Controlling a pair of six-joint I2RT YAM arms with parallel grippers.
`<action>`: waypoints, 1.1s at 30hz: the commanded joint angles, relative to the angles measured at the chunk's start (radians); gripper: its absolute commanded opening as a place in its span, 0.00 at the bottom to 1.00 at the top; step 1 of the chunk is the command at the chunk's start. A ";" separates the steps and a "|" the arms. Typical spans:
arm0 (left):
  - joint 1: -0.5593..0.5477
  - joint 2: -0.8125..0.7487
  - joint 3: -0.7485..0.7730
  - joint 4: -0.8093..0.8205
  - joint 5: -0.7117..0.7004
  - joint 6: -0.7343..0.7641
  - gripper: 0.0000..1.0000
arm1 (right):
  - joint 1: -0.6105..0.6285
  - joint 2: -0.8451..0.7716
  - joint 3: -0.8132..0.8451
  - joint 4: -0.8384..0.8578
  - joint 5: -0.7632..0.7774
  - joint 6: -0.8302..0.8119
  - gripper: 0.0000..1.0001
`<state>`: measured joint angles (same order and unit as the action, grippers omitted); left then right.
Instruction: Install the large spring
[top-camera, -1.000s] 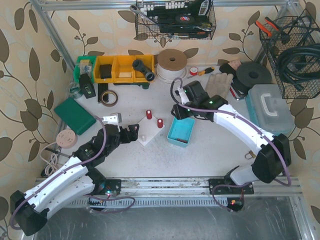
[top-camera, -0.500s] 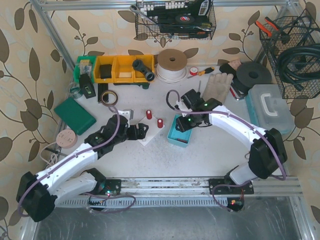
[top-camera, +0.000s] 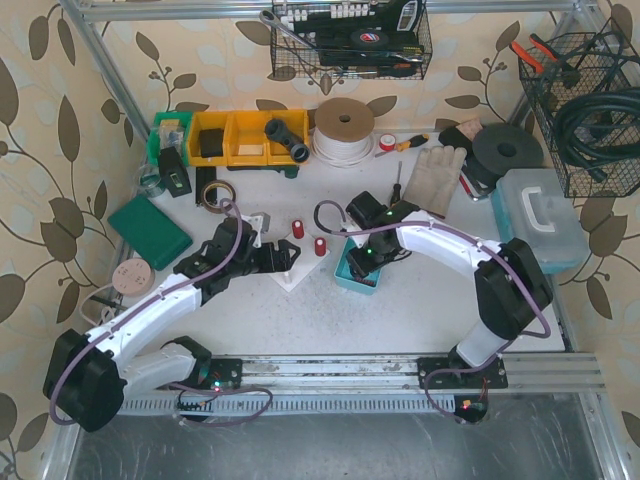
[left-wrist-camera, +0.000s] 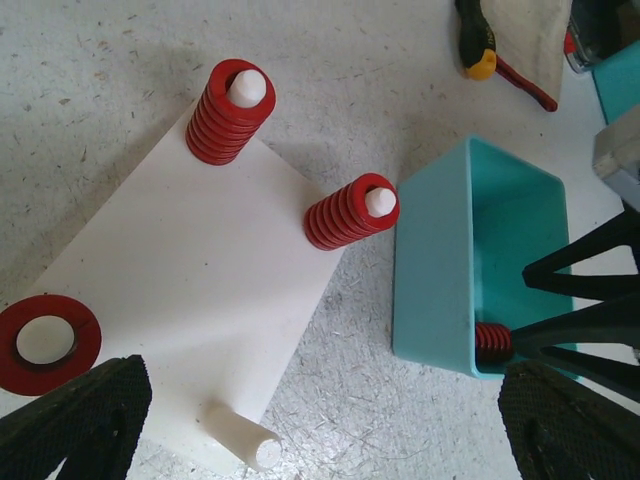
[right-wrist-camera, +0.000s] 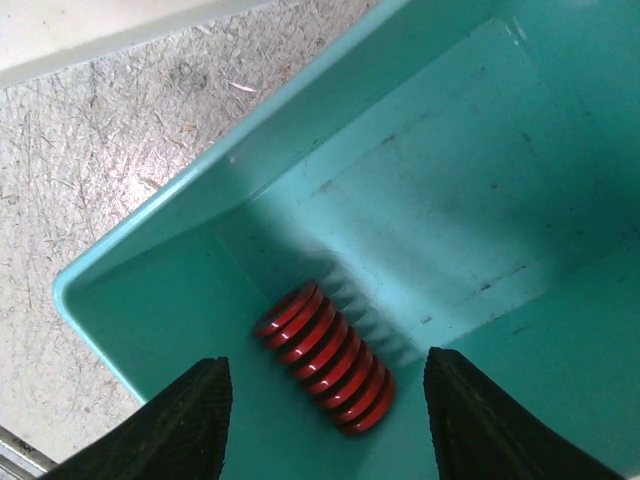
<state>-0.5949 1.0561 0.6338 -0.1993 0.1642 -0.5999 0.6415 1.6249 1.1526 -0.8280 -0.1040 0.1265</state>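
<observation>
**A:** While both arms lean over the desk (top-camera: 430, 310) in the overhead view, where do they end?

**B:** The left arm ends at the white base plate (top-camera: 297, 276) and the right dips into the teal bin (top-camera: 352, 276). I cannot tell the jaws from there.

**A:** Left wrist?

**B:** The left jaws gape wide and hold nothing above the plate. Two red springs (left-wrist-camera: 228, 112) sit on pegs, one peg (left-wrist-camera: 245, 440) is bare, and a third red spring sits on a peg at the edge. The large spring (left-wrist-camera: 490, 342) lies in the bin's corner.

**A:** Right wrist?

**B:** The right jaws are partway apart, straddling the spring on the bin floor. Neither finger (right-wrist-camera: 190, 420) touches it.
</observation>
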 joint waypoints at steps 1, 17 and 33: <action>0.017 -0.033 0.011 0.042 0.021 0.002 0.97 | 0.008 0.025 -0.009 -0.028 0.009 -0.036 0.55; 0.052 -0.011 0.004 0.056 0.054 -0.009 0.97 | 0.029 0.189 0.011 -0.010 0.122 -0.058 0.54; 0.084 0.027 0.008 0.071 0.095 -0.019 0.96 | -0.027 0.133 0.065 0.067 0.286 0.029 0.11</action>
<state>-0.5274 1.0756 0.6338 -0.1608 0.2230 -0.6098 0.6262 1.8172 1.1896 -0.7769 0.1390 0.1352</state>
